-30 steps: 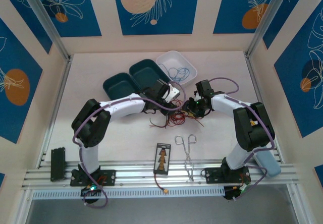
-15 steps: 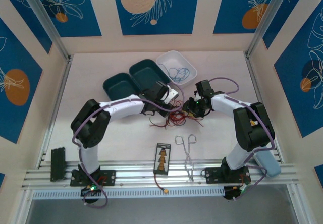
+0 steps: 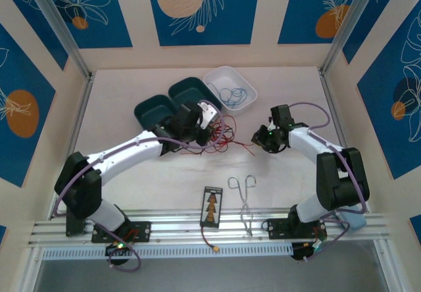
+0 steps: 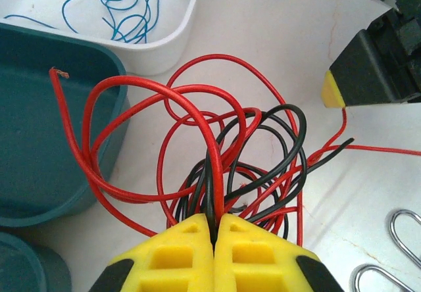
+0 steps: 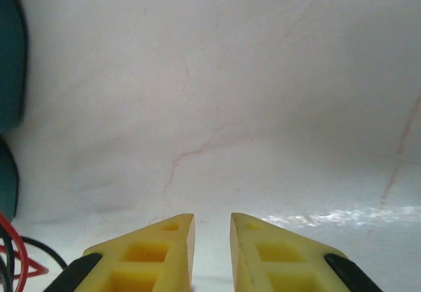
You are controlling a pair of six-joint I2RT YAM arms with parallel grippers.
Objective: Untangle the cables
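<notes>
Landmark: white rectangular plastic tray (image 3: 245, 80) at the far middle of the pale marbled table (image 3: 131, 167).
Blue cable: a thin blue cable (image 3: 231, 96) (image 4: 125, 6) lies loosely coiled inside the white tray.
Red and black cables: a tangled bunch of thin red and black cables (image 3: 222, 134) (image 4: 197, 127) sits just on the near side of the white tray, with its loops fanning out. One red strand trails off to the near right of the tray.
Left gripper: the left gripper (image 3: 209, 124) (image 4: 215, 223) is at the near-left corner of the white tray. Its yellow fingers are pressed together, pinching red and black strands at the base of the bunch.
Right gripper: the right gripper (image 3: 258, 138) (image 5: 212, 239) is to the near right of the white tray. Its yellow fingers stand narrowly apart with bare table in the gap. Whether the trailing red strand touches it cannot be told.
Teal trays: a dark teal rounded plastic tray (image 3: 191, 89) (image 4: 39, 141) sits just beside the white tray's left side, and a second dark teal tray (image 3: 150, 110) is further left.
Forceps: silver scissor-like metal forceps (image 3: 243, 196) lie well to the near side of the white tray.
Board: a small black rectangular board with orange marks (image 3: 212, 206) lies well to the near side of the white tray, slightly left.
</notes>
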